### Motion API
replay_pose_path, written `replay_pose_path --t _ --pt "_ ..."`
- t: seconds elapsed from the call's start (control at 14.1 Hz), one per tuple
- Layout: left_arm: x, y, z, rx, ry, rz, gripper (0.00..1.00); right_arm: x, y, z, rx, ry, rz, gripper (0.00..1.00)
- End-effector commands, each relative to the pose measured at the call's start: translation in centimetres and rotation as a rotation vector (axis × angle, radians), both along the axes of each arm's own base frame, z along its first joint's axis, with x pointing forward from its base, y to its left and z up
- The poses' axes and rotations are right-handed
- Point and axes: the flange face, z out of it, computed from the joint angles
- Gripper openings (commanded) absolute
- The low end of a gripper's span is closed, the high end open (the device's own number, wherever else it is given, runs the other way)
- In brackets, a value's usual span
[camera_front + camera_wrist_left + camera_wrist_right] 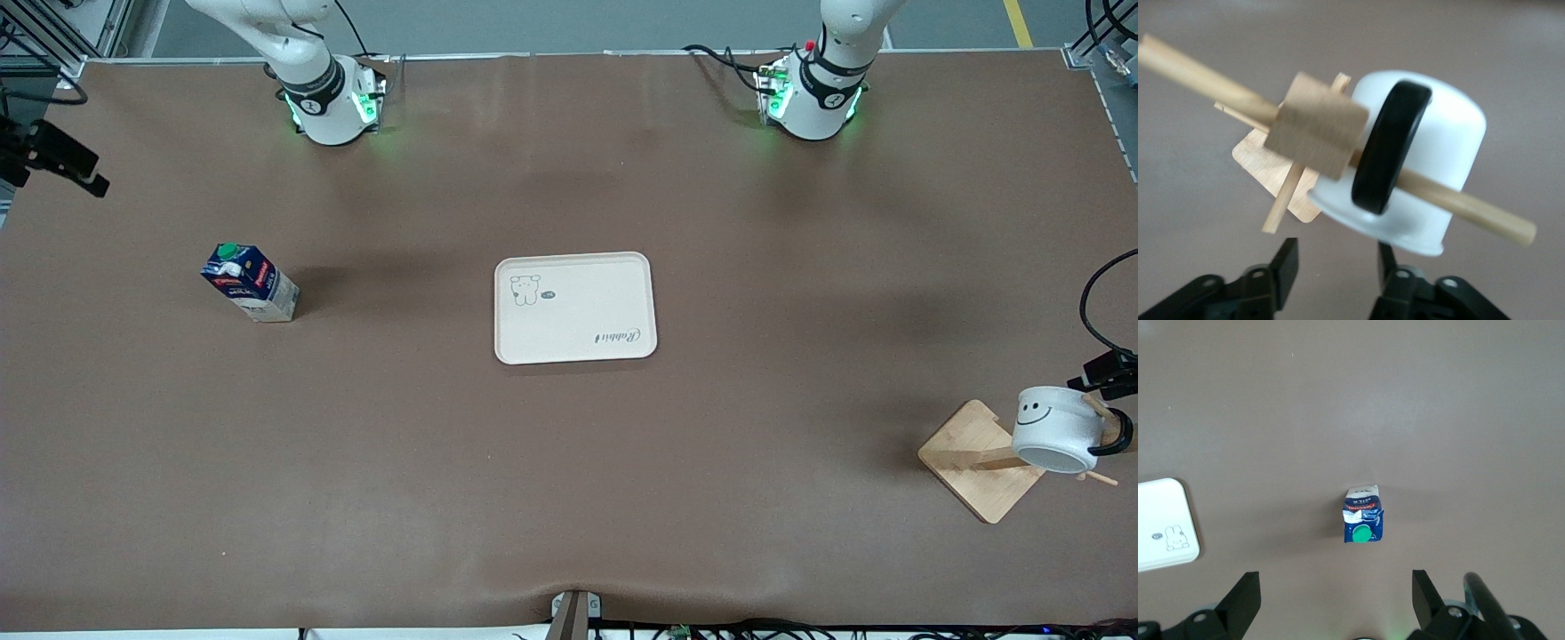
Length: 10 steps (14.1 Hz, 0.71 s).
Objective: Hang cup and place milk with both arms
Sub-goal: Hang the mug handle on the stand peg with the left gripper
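Front view: cup (1056, 429) hung at table (569, 498) edge.

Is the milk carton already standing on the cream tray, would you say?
No, the milk carton stands on the bare table toward the right arm's end, well apart from the tray.

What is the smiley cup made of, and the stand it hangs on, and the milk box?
The cup looks like glazed ceramic: smooth, white and shiny, with a black handle. It could be plastic; the look leaves that open. The stand looks like pale bare wood with visible grain and round pegs. The milk box looks like printed cardboard with folded edges, topped by a green cap that is probably plastic.
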Motion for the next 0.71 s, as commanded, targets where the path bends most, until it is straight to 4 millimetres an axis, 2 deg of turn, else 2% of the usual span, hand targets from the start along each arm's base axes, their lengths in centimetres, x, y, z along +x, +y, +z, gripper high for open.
replay_pose_path --t 0.0,0.28,0.5,0.64 --pt "0.4 -1.2 2.0 0.024 -0.023 0.005 1.00 -1.0 -1.8 0.6 0.009 -0.031 0.018 1.00" --pt "0.2 -5.1 5.9 0.069 -0.011 0.093 1.00 -0.6 -1.6 1.3 0.006 -0.041 0.018 1.00" --pt "-0.2 -7.8 7.0 0.088 0.032 0.168 1.00 -0.2 -1.9 1.2 0.006 -0.043 0.024 1.00" --pt "-0.7 -9.6 7.9 0.093 0.064 0.200 1.00 0.7 -1.5 2.5 -0.002 -0.065 0.035 1.00"
